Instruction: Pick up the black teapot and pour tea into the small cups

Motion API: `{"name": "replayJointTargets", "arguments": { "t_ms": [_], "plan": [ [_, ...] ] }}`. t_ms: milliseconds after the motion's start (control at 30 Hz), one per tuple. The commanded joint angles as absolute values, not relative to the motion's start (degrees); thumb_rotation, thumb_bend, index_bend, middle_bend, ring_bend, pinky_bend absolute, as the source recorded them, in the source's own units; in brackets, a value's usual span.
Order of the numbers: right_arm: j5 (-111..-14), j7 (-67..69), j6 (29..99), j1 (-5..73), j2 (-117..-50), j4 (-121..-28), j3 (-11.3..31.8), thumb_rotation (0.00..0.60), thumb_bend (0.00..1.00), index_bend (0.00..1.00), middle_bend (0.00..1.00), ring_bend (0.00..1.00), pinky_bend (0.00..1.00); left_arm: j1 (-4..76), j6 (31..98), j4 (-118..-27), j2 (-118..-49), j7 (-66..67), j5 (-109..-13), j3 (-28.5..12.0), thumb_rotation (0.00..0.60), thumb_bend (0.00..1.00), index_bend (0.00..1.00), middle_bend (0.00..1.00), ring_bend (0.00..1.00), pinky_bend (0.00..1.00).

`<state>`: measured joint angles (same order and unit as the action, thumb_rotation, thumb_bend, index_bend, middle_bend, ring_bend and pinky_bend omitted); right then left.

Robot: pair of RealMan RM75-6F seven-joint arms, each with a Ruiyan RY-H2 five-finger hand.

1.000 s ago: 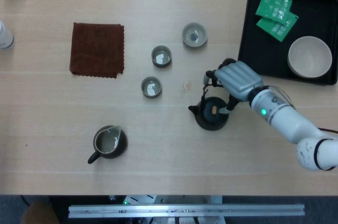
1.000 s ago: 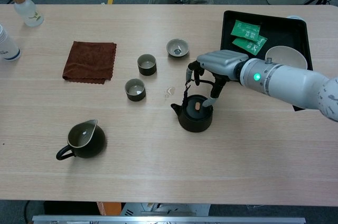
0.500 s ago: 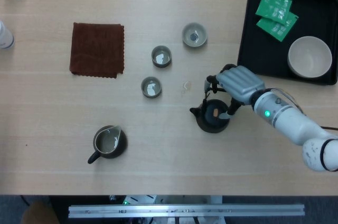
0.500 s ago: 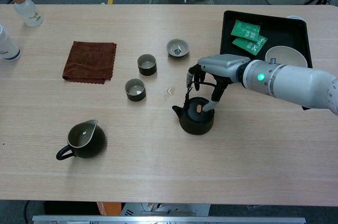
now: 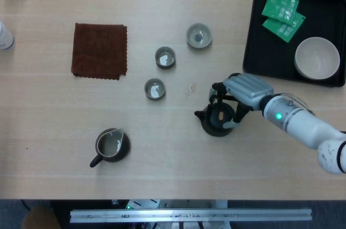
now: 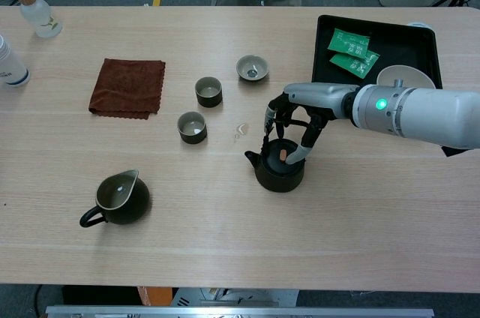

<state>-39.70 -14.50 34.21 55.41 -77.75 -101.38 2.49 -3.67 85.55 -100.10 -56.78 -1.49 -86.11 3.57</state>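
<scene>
On the tray (image 5: 254, 51), unreadable green packets (image 5: 283, 13)

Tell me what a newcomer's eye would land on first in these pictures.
First, the right hand curled over the black teapot right of the table's centre, fingers around its handle while the pot stands on the wood. Next, three small cups clustered left of and behind it, and a dark pitcher near the front left. Then the black tray at the far right, holding green packets and a pale bowl.

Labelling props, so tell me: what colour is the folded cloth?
Dark reddish brown cloth, clearest in the chest view.
</scene>
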Motion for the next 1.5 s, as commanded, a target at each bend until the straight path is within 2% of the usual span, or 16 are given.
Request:
{"name": "replayJointTargets", "arguments": {
  "t_ms": [33,367,767,1500],
  "plan": [
    [-39.3,-13.0,33.3,55.8,-77.1,-101.4,2.4,0.568,0.00,0.37,0.46,0.31,0.14,-3.6,85.5,-100.1,-56.8,-1.4,-86.1,3.6,0.582,0.30,0.16,0.11,0.11,0.13],
    [-39.9,-8.8,31.1,56.6,-76.3,-101.1,2.6,0.568,0.00,0.38,0.47,0.34,0.14,-3.4,85.2,-100.3,-56.9,-1.0,-85.9,3.4,0.579,0.30,0.16,0.11,0.11,0.13],
    [-41.3,-5.2,29.6,57.3,-76.0,-100.8,2.2,0.568,0.00,0.38,0.49,0.49,0.14,-3.4,85.1,-100.3,-57.0,-0.8,-85.8,3.5,0.584,0.30,0.16,0.11,0.11,0.13],
    [-42.6,-0.4,27.0,58.2,-73.3,-101.9,0.4,0.570,0.00,0.41,0.55,0.52,0.14,-3.0,84.4,-100.8,-57.1,0.4,-85.6,3.5,0.584,0.30,0.16,0.11,0.11,0.13]
  ]
}}
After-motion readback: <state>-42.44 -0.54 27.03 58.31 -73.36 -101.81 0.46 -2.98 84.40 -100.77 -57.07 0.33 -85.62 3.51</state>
